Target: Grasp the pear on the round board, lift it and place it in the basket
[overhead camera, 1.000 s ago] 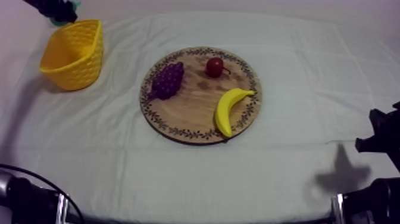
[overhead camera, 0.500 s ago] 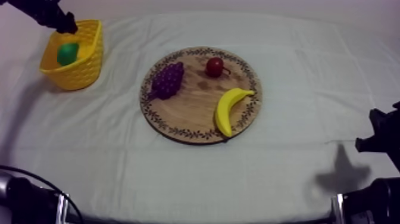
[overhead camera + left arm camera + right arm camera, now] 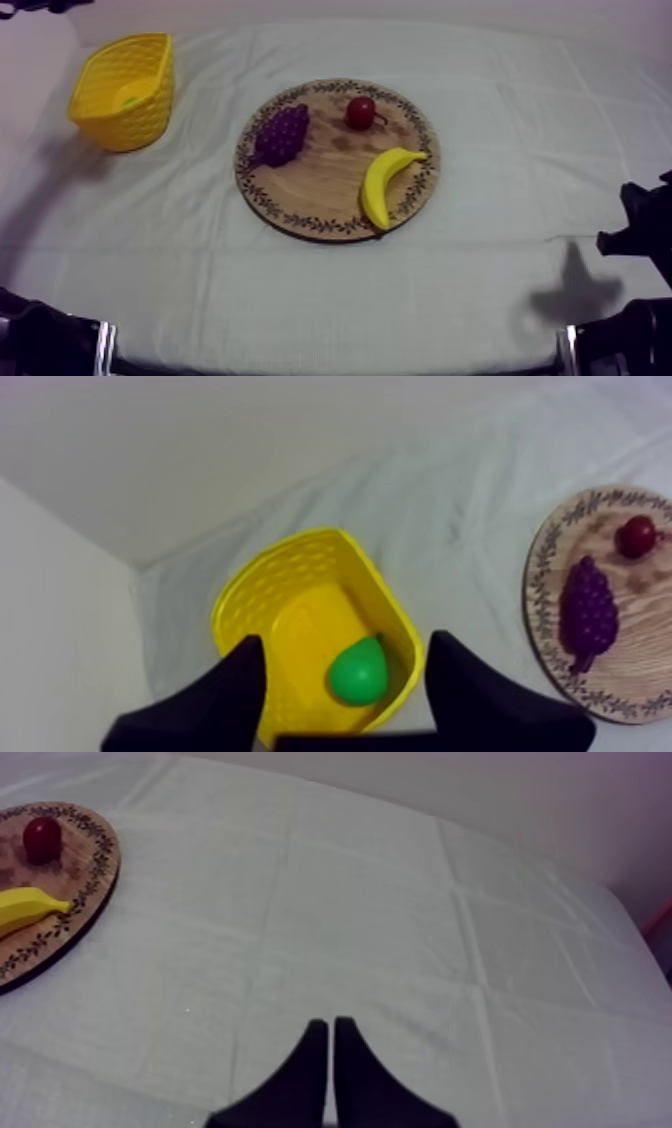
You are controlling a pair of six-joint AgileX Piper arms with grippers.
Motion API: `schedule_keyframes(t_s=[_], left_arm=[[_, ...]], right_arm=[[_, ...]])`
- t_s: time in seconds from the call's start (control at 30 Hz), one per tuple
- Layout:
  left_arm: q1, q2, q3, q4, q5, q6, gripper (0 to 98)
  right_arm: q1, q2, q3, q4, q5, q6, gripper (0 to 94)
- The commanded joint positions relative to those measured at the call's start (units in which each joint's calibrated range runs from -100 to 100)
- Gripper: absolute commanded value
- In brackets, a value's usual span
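The green pear (image 3: 358,671) lies loose inside the yellow basket (image 3: 300,566), against its near wall. My left gripper (image 3: 345,644) hangs open above the basket with nothing between its fingers. In the top view the basket (image 3: 105,120) stands at the far left, and a patch of the pear (image 3: 131,98) shows through its opening. The round wooden board (image 3: 330,180) sits mid-table without a pear on it. My right gripper (image 3: 330,1027) is shut on nothing, low over bare cloth to the right of the board (image 3: 75,902).
On the board lie a bunch of grapes (image 3: 282,133), a small red fruit (image 3: 360,112) and a banana (image 3: 383,180). My left arm (image 3: 30,5) sits in the far left corner. My right arm (image 3: 640,225) rests at the right edge.
My left gripper let go of the pear over the basket and drew back up toward the far left corner. The pear dropped and settled in the basket. The right arm stayed still.
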Motion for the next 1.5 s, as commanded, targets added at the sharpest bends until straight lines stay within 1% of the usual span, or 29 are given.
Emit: schedule_keyframes(t_s=[0.0,0.07,0.17,0.27,0.4,0.5,0.63,0.7,0.77,0.93,1.17,1.23,1.33,1.47], left_arm=[[0.2,-11.2,1.4,-0.05,0.1,0.8,50.4],[0.4,-14.9,2.4,0.04,0.9,1.1,45.9],[0.7,-20.2,5.5,0.20,0.2,1.7,34.9],[0.7,-26.2,11.3,0.27,-2.6,2.5,23.0],[-0.3,-34.9,22.0,0.25,-6.5,3.9,10.0],[-1.5,-41.1,31.3,0.71,-9.8,4.7,3.5],[-2.7,-49.2,46.2,1.74,-17.0,5.3,0.9],[-3.1,-53.5,53.8,1.86,-20.6,5.9,0.5],[-3.5,-57.1,59.9,1.67,-22.5,6.3,0.2],[-4.8,-62.9,67.9,1.39,-23.2,6.2,0.0],[-5.2,-68.9,74.1,1.36,-22.5,6.4,0.0],[-4.8,-70.2,75.7,1.30,-22.5,6.5,0.1],[-3.8,-72.7,77.7,0.36,-22.9,6.6,0.1],[-1.6,-74.9,79.2,-0.43,-25.6,6.7,0.1]], right_arm=[[0.0,0.0,0.0,0.0,0.0,0.0,0.3],[0.0,0.0,0.0,0.0,0.0,0.0,0.3],[0.0,0.0,0.0,0.0,0.0,0.0,0.3],[0.0,0.0,0.0,0.0,0.0,0.0,0.3],[0.0,0.0,0.0,0.0,0.0,0.0,0.3],[0.0,0.0,0.0,0.0,0.0,0.0,0.3],[0.0,0.0,0.0,0.0,0.0,0.0,0.3],[0.0,0.0,0.0,0.0,0.0,0.0,0.3],[0.0,0.0,0.0,0.0,0.0,0.0,0.3],[-0.1,0.0,0.0,0.0,0.0,0.0,0.3],[-0.2,0.0,0.0,0.0,0.0,0.0,0.3],[-0.2,0.0,0.0,0.0,0.0,0.0,0.3],[-0.2,0.0,0.0,0.0,0.0,0.0,0.3],[-0.2,0.0,0.0,0.0,0.0,0.0,0.3]])
